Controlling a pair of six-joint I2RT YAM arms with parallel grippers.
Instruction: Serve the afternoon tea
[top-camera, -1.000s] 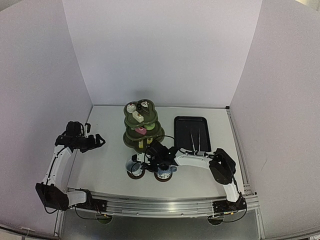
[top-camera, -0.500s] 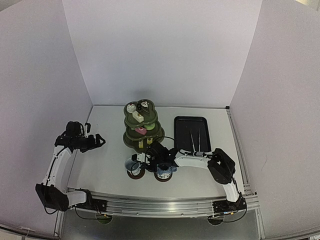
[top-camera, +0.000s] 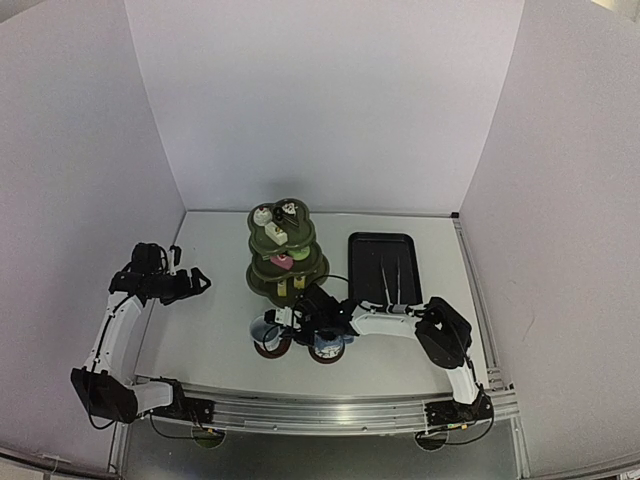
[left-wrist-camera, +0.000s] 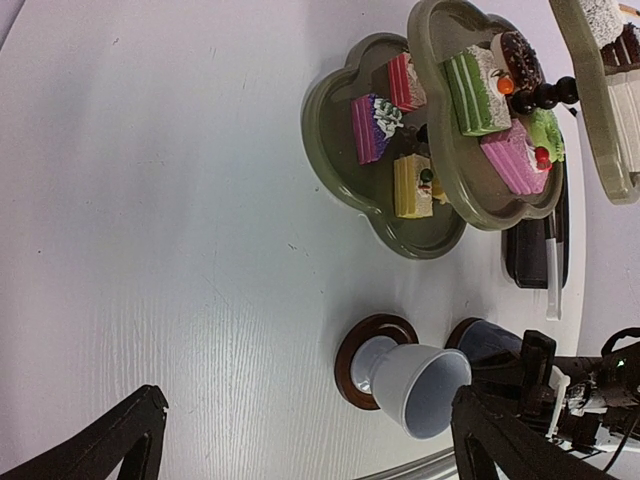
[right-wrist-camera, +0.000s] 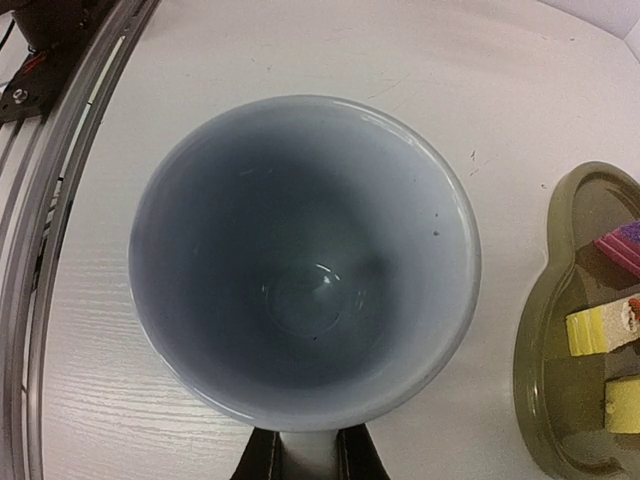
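The dark green three-tier stand (top-camera: 287, 255) holds small colourful cakes (left-wrist-camera: 475, 90) at mid-table. In front of it the white cup (top-camera: 265, 328) stands with its foot on a round brown coaster (left-wrist-camera: 352, 350). My right gripper (top-camera: 290, 320) is shut on the cup's handle. The right wrist view looks straight down into that cup (right-wrist-camera: 300, 260), with the right gripper (right-wrist-camera: 305, 458) clamped on the handle at the bottom edge. The small blue cup (left-wrist-camera: 490, 342) sits on a second coaster (top-camera: 326, 356) just to the right. My left gripper (top-camera: 192, 284) hangs open, well left of the cups.
A black rectangular tray (top-camera: 383, 262) with metal tongs (top-camera: 392, 280) lies right of the stand. The stand's lowest tier (right-wrist-camera: 560, 340) is close beside the white cup. A metal rail (right-wrist-camera: 60, 200) runs along the table's near edge.
The right arm has crept slightly left and lower with the cup handle in its grip. The left arm has not moved.
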